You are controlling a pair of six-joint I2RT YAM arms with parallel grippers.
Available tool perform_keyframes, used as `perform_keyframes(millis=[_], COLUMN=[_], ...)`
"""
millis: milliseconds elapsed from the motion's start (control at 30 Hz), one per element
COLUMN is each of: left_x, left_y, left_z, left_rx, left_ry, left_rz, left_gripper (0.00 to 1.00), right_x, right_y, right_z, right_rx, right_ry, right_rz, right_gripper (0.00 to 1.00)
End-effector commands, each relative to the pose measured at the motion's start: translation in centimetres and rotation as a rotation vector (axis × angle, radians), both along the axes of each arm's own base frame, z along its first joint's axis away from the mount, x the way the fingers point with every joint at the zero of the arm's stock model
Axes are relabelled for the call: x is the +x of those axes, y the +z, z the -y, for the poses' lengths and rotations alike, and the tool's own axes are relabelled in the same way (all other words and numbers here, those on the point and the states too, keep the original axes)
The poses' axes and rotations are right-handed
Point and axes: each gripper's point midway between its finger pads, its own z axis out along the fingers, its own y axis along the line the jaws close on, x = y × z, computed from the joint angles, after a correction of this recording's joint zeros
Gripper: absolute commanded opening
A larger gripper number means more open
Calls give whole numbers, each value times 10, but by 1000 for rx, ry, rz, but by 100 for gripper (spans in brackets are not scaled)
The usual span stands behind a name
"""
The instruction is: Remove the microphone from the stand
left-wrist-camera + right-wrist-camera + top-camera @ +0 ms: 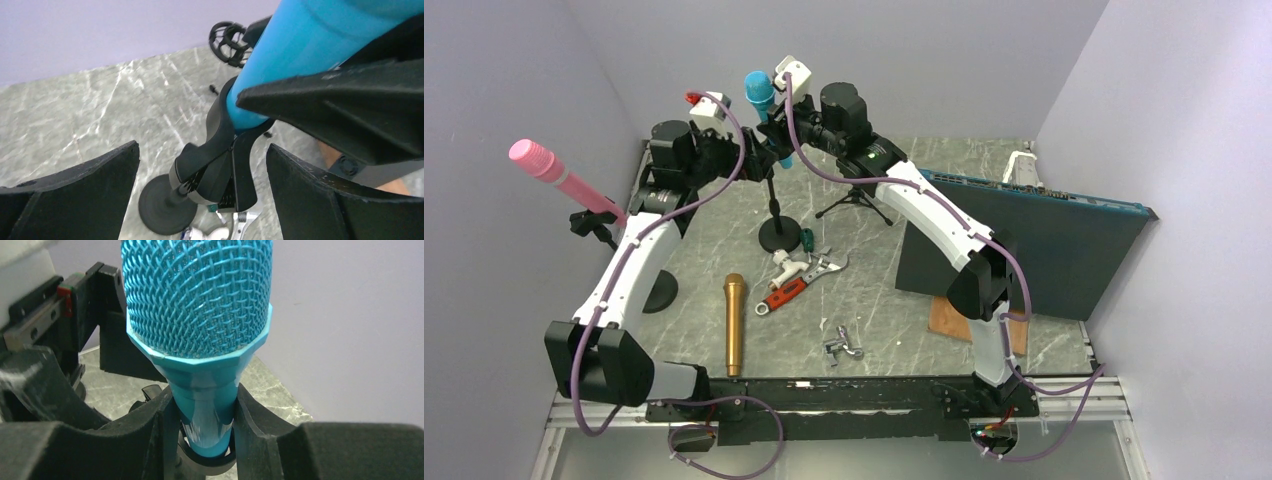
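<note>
Above the middle of the surface (884,320), the blue microphone (759,92) sits tilted in the clip of its stand (774,215), head uppermost, near the back wall. My right fingers (252,425) are closed on its body just below the mesh head (197,305), one on each side and touching it. The handle beneath that grip shows between them, running down to a dark ring at the bottom edge of the right wrist view.

My left fingers (80,190) are spread apart and grip nothing, one on either side of the clip (215,150) and clear of it. The stand's round base (165,205) rests on the surface below. In the left wrist view the microphone's head is cut off by the top edge, and a dark wedge of my right fingers covers part of the barrel. From above, both sets of fingertips crowd together at the clip and cannot be told apart.

Elsewhere on the surface:
- a pink microphone (559,175) on a second stand at the left, its base partly hidden behind my left arm
- a gold microphone (734,322) lying flat
- a red-handled wrench (799,280) beside white parts too small to identify
- a small tripod (856,200)
- a dark board (1024,245) at the right
</note>
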Motion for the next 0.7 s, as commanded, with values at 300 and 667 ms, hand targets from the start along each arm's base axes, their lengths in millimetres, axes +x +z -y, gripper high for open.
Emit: perform_keyframes(millis=[300,667], left_x=[1,-4], left_y=[41,15], left_z=[31,19], left_rx=[-169,-52], left_ry=[-258,-204], left_rz=[96,54], left_gripper=[99,88], right_x=[-4,0], right_y=[-2,-5], right_z=[7,12], right_rx=[-41,-35], right_ry=[5,-31], right_rz=[-2,2], right_gripper=[0,0])
